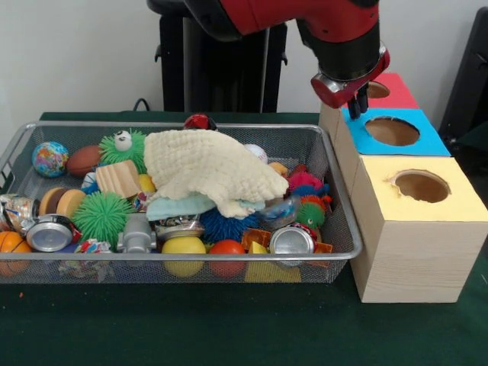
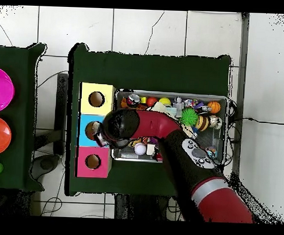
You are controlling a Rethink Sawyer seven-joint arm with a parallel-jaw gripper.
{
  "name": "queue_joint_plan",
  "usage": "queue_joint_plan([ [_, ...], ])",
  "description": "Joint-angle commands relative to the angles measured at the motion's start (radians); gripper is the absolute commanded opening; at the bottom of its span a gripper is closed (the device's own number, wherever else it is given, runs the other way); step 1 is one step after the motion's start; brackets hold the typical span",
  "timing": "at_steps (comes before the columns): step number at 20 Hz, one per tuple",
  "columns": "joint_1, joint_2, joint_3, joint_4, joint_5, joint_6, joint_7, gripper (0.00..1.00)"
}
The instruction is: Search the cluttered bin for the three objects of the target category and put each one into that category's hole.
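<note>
A dark green table (image 1: pixel 229 328) against a pale wall carries everything we are working with, and we take the bin (image 1: pixel 175 276) as our landmark. It is a wide silver wire-mesh basket, crowded with spiky rubber balls, smooth balls, a wooden block and a cream knitted cloth (image 1: pixel 213 174) draped over the middle of the heap.

Just beside the bin's end, in the front view on its right, three pale wooden boxes stand in a row: yellow-topped nearest the camera, blue-topped (image 1: pixel 393 131) in the middle, red-topped farthest. Our gripper (image 1: pixel 357 97) hangs over the far edge of the blue top, close to the hole (image 1: pixel 392 130), well outside the bin. From above, the wrist covers the spot, so we cannot tell whether the pincer is spread or closed, nor whether it carries anything.

Inside the bin, along the front wall, we see two crushed silvery cans: one (image 1: pixel 49 233) toward the end away from the boxes and one (image 1: pixel 293 239) near the box end. Both look like the wrinkled silvery objects we are after. A small crumpled printed piece (image 1: pixel 90 247) lies beside the first can; we are unsure it counts.

We judge the arm to be on a delivery, passing over the blue box. At least two candidates remain in the bin, so the sorting is far from finished, and more may lie hidden under the cloth.
</note>
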Motion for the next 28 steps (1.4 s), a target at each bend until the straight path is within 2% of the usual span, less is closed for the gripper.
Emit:
queue_joint_plan([
  [1,0.027,0.015,-0.074,0.013,0.042,0.133,0.199,0.0],
  [4,0.047,-0.031,-0.112,0.02,0.026,0.159,0.225,0.0],
  [7,0.046,-0.07,-0.115,0.018,0.028,0.185,0.213,0.0],
  [10,0.044,-0.086,-0.112,0.018,0.04,0.172,0.205,0.0],
  [12,0.054,-0.087,-0.128,-0.001,0.019,0.145,0.209,0.0],
  [17,0.124,-0.041,-0.277,-0.138,-0.164,0.005,0.266,0.0],
  [19,0.136,-0.022,-0.317,-0.178,-0.207,-0.036,0.272,0.0],
  [23,0.154,0.007,-0.364,-0.231,-0.242,-0.096,0.293,0.0],
  [28,0.197,0.047,-0.418,-0.308,-0.223,-0.129,0.345,0.0],
])
